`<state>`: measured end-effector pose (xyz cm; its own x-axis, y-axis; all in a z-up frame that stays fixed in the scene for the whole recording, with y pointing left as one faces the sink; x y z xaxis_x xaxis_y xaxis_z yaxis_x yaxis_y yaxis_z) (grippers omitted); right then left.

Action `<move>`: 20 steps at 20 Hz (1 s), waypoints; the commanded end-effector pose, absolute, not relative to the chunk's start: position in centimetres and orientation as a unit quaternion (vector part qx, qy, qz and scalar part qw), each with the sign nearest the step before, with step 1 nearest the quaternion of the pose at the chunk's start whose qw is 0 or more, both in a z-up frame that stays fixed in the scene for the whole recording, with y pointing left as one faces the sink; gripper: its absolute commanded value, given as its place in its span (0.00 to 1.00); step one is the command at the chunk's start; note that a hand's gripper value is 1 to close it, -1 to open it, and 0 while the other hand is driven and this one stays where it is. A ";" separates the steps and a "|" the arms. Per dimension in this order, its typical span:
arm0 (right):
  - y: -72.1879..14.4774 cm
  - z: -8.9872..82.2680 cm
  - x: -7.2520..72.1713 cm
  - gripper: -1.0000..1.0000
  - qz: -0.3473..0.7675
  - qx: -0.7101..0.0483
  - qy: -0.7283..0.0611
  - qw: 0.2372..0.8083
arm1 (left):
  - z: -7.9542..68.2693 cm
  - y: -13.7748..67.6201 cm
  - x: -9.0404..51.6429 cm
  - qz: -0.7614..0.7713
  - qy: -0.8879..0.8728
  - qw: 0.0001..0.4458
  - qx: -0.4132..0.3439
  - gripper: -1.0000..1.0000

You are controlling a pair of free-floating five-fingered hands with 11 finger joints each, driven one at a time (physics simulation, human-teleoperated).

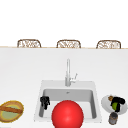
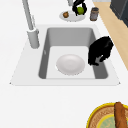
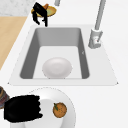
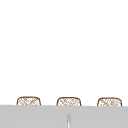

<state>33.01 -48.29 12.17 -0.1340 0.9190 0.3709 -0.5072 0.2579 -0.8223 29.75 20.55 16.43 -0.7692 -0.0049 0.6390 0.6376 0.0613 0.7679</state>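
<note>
1. the landmark is the sink, a grey basin sunk in a white counter that runs broad and bare behind it to a wooden edge.
2. beyond that far edge, behind the sink, stand three woven chair backs, seen again low in the upper view under a white wall.
3. the faucet rises upright from the sink's back rim, at its middle.
4. on the sink's floor lies a white bowl; in the front view a red ball hides it.
5. the left hand hangs over the sink's left end, close to the front rim, fingers curled downward and holding nothing; it is near the bowl without touching it.
6. right of the sink, on the counter, sits a white plate.
7. the right hand is over that plate, fingers wrapped round a green fruit.
8. an orange fruit lies on the plate, on its sink side, just beside the hand.
9. a small dark jar stands in front of the plate, right of the sink's front corner.
10. left of the sink, well apart, a yellow-rimmed basket holds a brown loaf.
</note>
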 end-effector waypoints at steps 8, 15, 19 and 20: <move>-46.5 12.6 35.2 1.00 0.568 -0.318 -0.423 0.631 | 16.4 20.5 29.7 -0.645 -0.685 0.249 -0.231 0.50; -45.4 9.3 36.6 1.00 0.574 -0.368 -0.383 0.624 | 16.4 20.5 29.7 -0.645 -0.685 0.249 -0.231 0.50; -44.5 8.5 38.1 1.00 0.574 -0.369 -0.366 0.633 | 16.4 20.5 29.7 -0.645 -0.685 0.249 -0.231 0.50; -44.4 8.6 38.3 1.00 0.577 -0.372 -0.359 0.633 | 16.4 20.5 29.7 -0.645 -0.685 0.249 -0.231 0.50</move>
